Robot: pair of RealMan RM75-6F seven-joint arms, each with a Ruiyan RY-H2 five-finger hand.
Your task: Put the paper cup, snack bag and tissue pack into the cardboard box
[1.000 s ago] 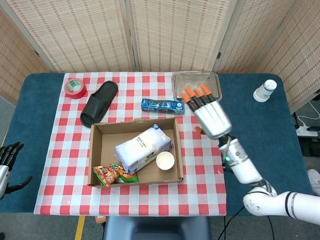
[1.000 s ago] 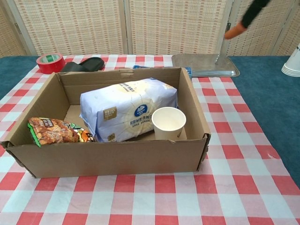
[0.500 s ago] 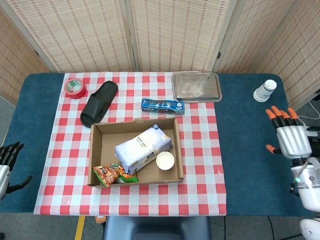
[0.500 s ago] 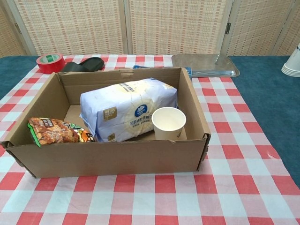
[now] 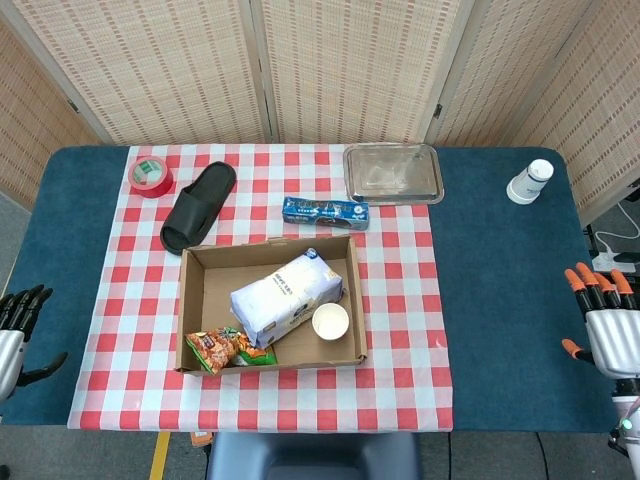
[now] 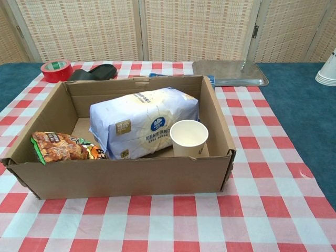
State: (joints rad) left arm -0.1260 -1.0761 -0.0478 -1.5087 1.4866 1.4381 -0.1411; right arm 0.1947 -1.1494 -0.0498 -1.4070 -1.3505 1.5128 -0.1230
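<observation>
The cardboard box (image 5: pixel 195 300) (image 6: pixel 121 176) stands open on the checked cloth. Inside it, the blue-white tissue pack (image 5: pixel 286 297) (image 6: pixel 144 121) lies across the middle. The paper cup (image 5: pixel 330 321) (image 6: pixel 189 137) stands upright at the pack's right end. The snack bag (image 5: pixel 222 348) (image 6: pixel 63 147) lies in the box's near left corner. My right hand (image 5: pixel 605 320), with orange fingertips, hangs open and empty off the table's right edge. My left hand (image 5: pixel 14 330), black, is open and empty off the left edge. Neither hand shows in the chest view.
Behind the box lie a blue toothpaste box (image 5: pixel 325 211), a black slipper (image 5: pixel 198 205), a red tape roll (image 5: pixel 150 175) (image 6: pixel 56 70) and a metal tray (image 5: pixel 392 173) (image 6: pixel 230 72). A stack of white cups (image 5: pixel 529 181) (image 6: pixel 327 72) stands far right on the blue cloth.
My right hand has drawn back from above the table beside the box, out to the right and down past the table's right edge. The box contents and left hand stayed put.
</observation>
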